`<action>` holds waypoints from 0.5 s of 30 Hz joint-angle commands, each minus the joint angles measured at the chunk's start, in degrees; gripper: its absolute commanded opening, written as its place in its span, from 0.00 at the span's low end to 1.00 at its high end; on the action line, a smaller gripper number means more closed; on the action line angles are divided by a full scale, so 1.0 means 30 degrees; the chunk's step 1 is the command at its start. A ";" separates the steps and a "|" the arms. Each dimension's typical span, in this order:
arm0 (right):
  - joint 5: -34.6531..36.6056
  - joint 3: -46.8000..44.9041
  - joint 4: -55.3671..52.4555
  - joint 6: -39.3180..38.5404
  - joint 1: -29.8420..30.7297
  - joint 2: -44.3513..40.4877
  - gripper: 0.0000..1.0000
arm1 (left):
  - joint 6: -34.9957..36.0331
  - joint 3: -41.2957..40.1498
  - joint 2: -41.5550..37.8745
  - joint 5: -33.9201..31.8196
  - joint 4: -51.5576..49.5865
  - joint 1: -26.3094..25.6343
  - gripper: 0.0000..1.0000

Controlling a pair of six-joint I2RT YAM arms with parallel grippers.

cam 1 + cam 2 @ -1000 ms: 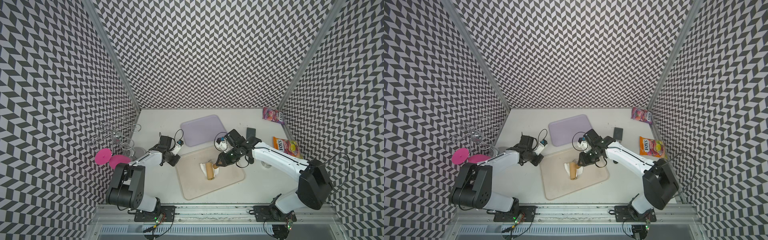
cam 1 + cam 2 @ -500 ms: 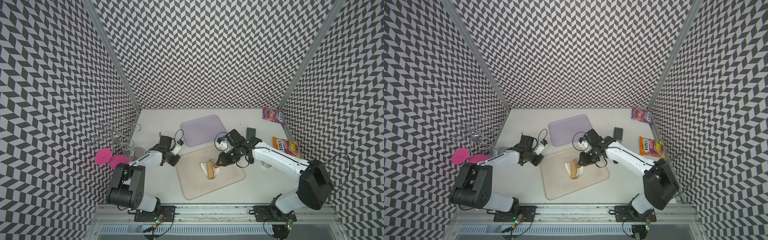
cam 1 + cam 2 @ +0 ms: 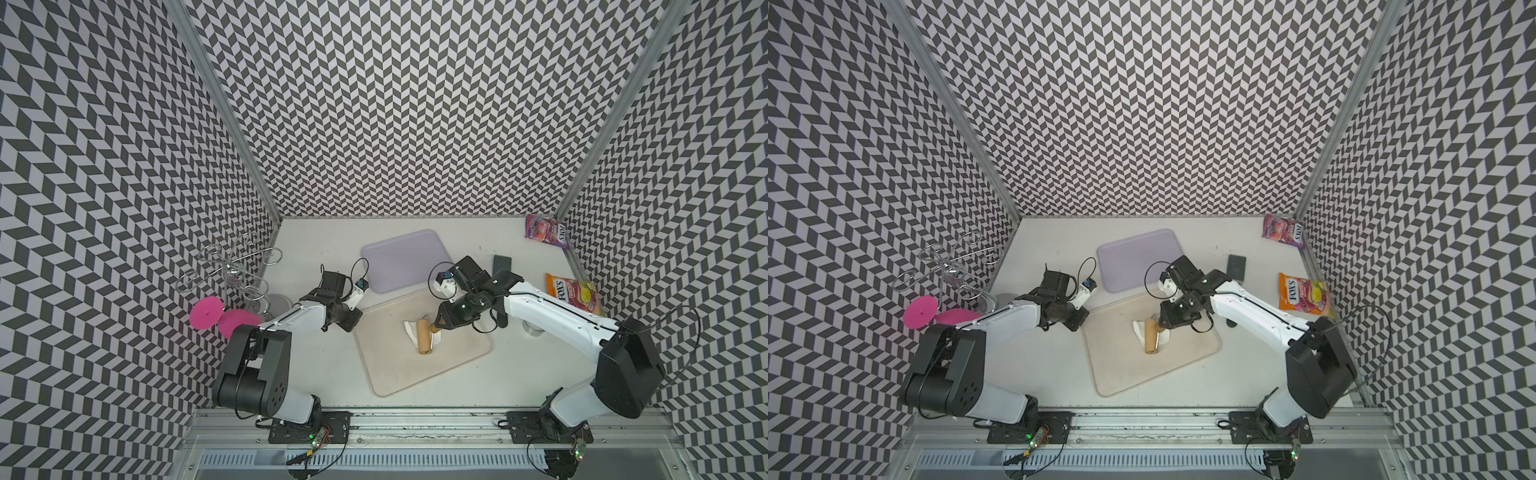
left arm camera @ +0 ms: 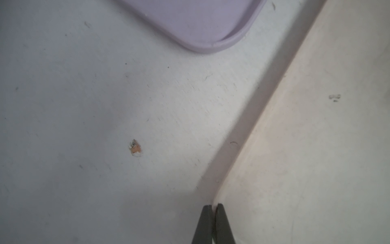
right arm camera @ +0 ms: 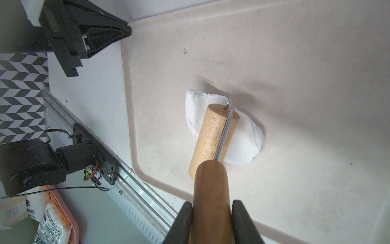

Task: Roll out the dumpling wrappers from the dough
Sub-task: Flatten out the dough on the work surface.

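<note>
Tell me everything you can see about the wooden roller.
The wooden roller has a pale drum, a bent metal wire yoke and a darker brown handle. The right pincer is shut on the handle. The drum lies across the white dough on the beige board.

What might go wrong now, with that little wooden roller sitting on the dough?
The dough is a lopsided lump sticking out on both sides of the roller, so it may spread unevenly. Being soft, it might stick to the wood and lift. The left hand is shut at the board's corner, not clearly pinning it, so the board may slide.
</note>
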 commanded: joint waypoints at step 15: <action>0.8221 0.0201 -0.3872 -0.0381 -0.0610 0.2130 0.00 | 0.3984 -0.0861 0.0422 -0.2962 -0.0653 0.1535 0.00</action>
